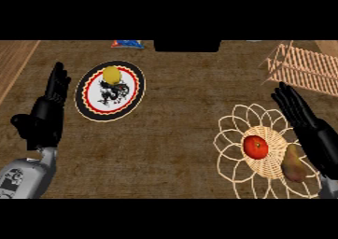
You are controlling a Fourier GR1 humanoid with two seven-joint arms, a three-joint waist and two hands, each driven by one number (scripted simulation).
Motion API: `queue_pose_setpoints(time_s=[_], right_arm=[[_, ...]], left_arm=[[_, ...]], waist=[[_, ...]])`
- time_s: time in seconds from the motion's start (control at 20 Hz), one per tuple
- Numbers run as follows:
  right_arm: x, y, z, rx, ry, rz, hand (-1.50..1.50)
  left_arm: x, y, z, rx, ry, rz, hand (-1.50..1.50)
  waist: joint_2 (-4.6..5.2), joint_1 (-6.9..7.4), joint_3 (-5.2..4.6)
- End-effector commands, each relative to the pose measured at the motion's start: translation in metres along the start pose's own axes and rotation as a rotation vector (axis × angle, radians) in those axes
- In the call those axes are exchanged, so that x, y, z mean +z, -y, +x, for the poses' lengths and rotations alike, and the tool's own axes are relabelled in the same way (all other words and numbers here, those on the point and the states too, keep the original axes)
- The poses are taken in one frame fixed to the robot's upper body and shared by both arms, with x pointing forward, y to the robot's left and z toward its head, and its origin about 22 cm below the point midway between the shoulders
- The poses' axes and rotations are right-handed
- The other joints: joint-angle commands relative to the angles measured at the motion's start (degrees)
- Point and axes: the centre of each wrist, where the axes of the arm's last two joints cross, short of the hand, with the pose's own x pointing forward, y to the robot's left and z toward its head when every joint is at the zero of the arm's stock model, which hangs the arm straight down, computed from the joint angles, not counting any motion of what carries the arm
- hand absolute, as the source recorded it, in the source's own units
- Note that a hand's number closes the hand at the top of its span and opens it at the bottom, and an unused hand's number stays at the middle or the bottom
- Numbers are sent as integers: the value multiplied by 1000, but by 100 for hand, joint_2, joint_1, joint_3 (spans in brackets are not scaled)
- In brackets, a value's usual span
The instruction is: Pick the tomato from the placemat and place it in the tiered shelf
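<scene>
tomato [256, 146] is sitting on the woven placemat [268, 167] at the right side of the bench [172, 126], with a pear [293, 163] just beside it on the same mat. so as far as i can see nothing of the job is done yet: no grasp, no lift, and nothing placed.

the right robot hand [306, 123] is over the mat's right edge, fingers straight and apart, holding nothing, near the tomato but not touching it. the left robot hand [47, 112] is resting open on the far left, fingers up.

the tiered shelf [306, 67] is up in the far right corner, well apart from the tomato. what's left, i'd say, is basically everything: close on the tomato, carry it up to the shelf, let go. there's also a plate [89, 100] with a lemon [112, 73] off to the left, which isn't part of this.
</scene>
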Motion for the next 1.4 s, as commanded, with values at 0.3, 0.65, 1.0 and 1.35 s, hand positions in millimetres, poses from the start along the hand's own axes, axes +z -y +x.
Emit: queue_pose_setpoints(time_s=[0.3,0.65,1.0,1.35], right_arm=[[33,47,-41,451,-400,-657,150],[10,-76,-77,480,-389,-995,-150],[29,-102,-110,715,-624,-989,-150],[17,-102,-113,832,-972,-808,-150]], left_arm=[[27,-47,-49,-53,-275,3,0],[52,-56,-63,-1,-368,-102,0],[45,-75,-69,-3,-370,-85,0],[50,-78,-71,6,-373,-103,0]], waist=[[293,-321,-236],[85,153,-87],[93,-69,-142],[88,-3,-151]])
